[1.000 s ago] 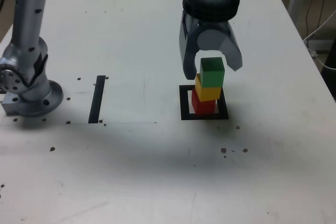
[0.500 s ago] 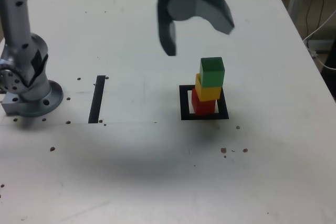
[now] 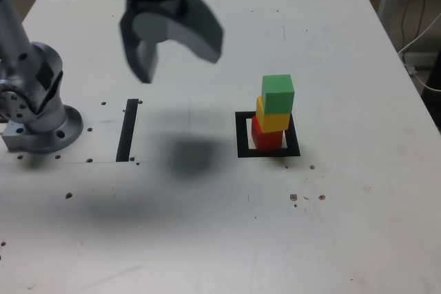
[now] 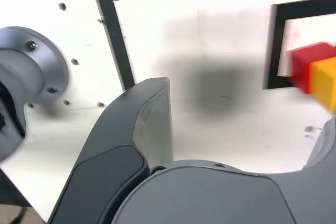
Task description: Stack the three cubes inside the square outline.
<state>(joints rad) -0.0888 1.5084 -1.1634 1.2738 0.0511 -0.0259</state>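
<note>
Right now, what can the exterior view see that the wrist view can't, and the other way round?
Only the exterior view shows the small green cube on top of the stack, the whole tower, and the open gripper hanging empty above the table, away toward that view's left. Only the wrist view shows the gripper's dark grey shell up close. Both show the small red cube, the small yellow cube, the flat black square outline, the straight black strip and the arm's round grey base.

No legible text or markings anywhere.
</note>
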